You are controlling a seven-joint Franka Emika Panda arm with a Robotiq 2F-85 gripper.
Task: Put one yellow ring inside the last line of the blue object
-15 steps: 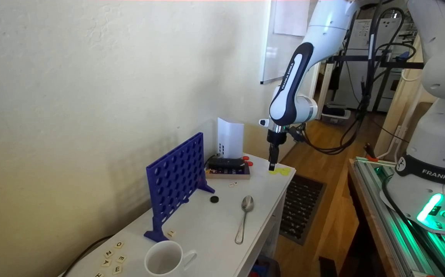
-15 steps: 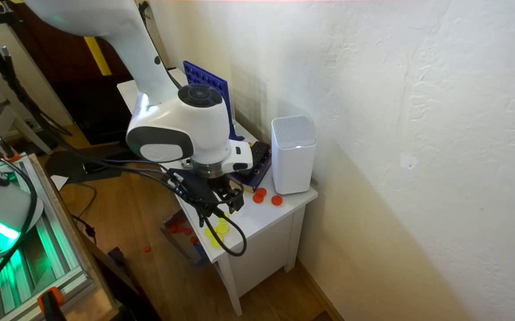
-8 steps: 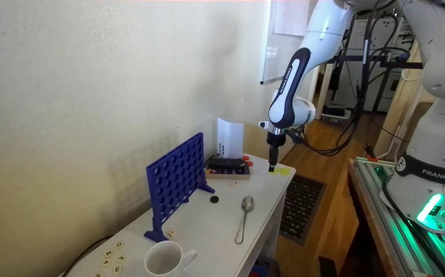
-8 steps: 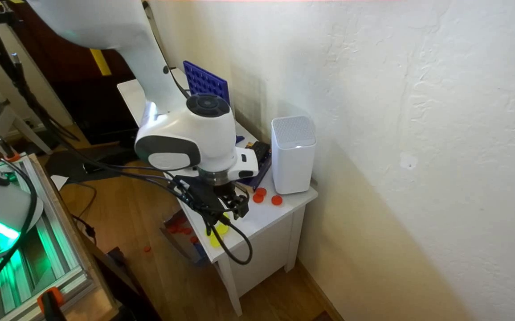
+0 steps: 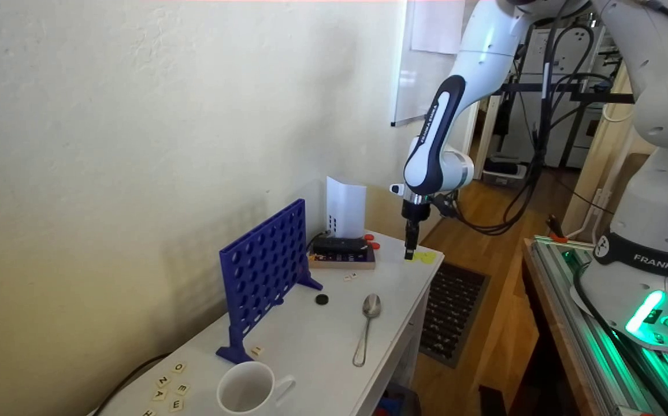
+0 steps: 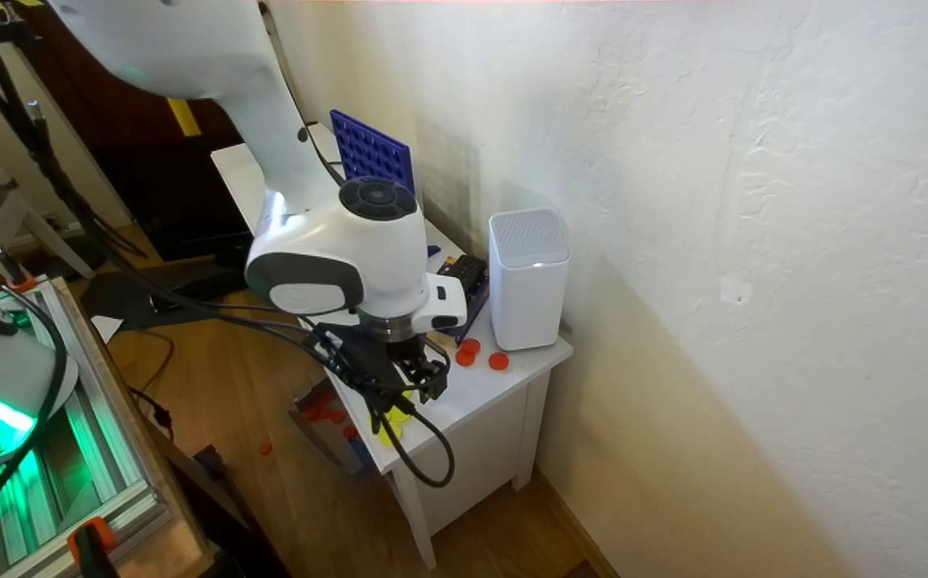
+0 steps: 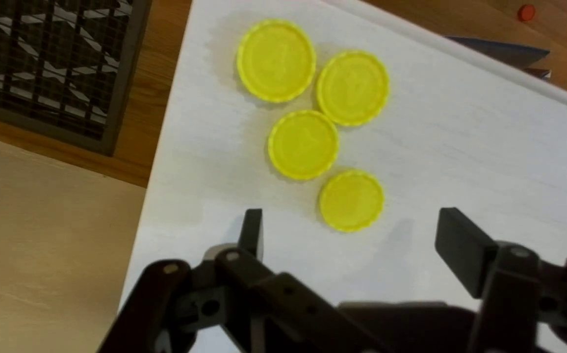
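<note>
In the wrist view several yellow rings [image 7: 303,145], which look like ridged discs, lie flat on the white table. The nearest yellow disc [image 7: 351,201] sits by itself just beyond my fingertips, roughly centred between them. My gripper [image 7: 352,220] is open, with nothing held and a wide gap between its dark fingers [image 7: 460,245]. In an exterior view the gripper [image 5: 409,254] points straight down beside the yellow discs [image 5: 426,257], low over the table corner. The blue object [image 5: 264,232], an upright panel with rows of round holes, stands farther along the table by the wall.
A white box [image 5: 345,208] and a book with a black device [image 5: 341,245] on it stand between panel and gripper. Red discs [image 6: 498,361] lie by the box. A spoon [image 5: 371,306], a black disc [image 5: 322,299], letter tiles and a white cup [image 5: 246,386] share the table.
The gripper has come down a little and shifted slightly over the table, covering more of the yellow discs in an exterior view. The discs and the blue panel stay put.
</note>
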